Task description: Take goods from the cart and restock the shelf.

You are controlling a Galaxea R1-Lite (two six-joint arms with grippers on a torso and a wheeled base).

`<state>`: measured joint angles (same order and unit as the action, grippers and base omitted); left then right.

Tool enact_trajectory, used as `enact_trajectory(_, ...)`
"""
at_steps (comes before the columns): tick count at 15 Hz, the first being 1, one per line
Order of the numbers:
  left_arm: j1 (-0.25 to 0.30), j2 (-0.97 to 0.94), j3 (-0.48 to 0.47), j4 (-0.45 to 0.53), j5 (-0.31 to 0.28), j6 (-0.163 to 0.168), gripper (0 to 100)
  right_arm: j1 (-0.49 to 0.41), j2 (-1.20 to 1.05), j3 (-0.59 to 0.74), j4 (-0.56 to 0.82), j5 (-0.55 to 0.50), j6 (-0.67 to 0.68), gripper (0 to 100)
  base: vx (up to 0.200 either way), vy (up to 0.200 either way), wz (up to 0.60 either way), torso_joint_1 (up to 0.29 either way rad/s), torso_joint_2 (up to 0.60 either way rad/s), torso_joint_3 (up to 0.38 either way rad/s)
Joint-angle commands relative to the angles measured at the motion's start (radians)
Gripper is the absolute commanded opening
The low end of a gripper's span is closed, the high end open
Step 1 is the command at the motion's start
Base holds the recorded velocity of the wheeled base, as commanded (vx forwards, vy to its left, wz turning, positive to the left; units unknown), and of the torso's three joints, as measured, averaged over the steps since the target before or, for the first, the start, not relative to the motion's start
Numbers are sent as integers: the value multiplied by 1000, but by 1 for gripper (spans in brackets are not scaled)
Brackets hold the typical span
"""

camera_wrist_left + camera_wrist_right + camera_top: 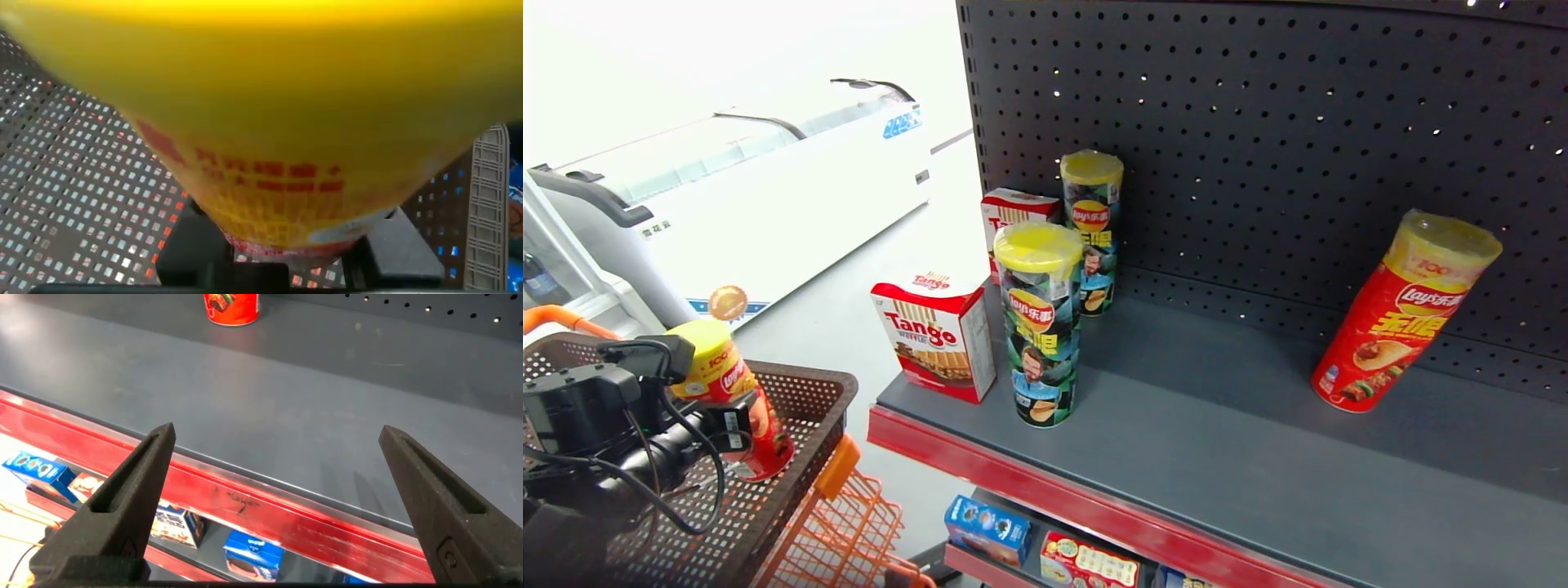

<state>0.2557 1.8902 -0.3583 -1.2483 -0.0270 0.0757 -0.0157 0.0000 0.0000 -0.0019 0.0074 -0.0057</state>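
A red chip can point(723, 371) with a yellow lid stands slightly tilted inside the brown cart basket point(805, 457) at the lower left. My left gripper point(737, 423) is shut on its lower body. In the left wrist view the can point(270, 122) looms close, with a finger point(189, 245) on either side and basket mesh beneath. The grey shelf point(1217, 441) holds two green chip cans point(1039, 322), two wafer boxes point(935, 339) and a red chip can point(1405, 314) standing in front of the pegboard. My right gripper point(278, 433) hovers open over the shelf's front part point(327, 400), facing that red can's base point(231, 306).
A red rail point(1045, 490) edges the shelf front, with small boxes point(988, 529) on the level below. The orange cart frame point(849, 523) stands just left of the shelf. A white chest freezer point(727, 188) stands behind. Bare shelf lies between the green cans and the red can.
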Motion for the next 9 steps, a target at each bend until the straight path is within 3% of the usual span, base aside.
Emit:
enact_trajectory(1,-3,-91,1,29,-7,-4,0,0,2,0,-1,0,0,100,0,0,0,0,0,0)
enact_trajectory(7,-145,-379,7,101,36,-8,0,0,2,0,-1,0,0,100,0,0,0,0,0,0)
enact_trajectory(9,-230,-470,64,128,27,-10,0,0,2,0,-1,0,0,100,0,0,0,0,0,0)
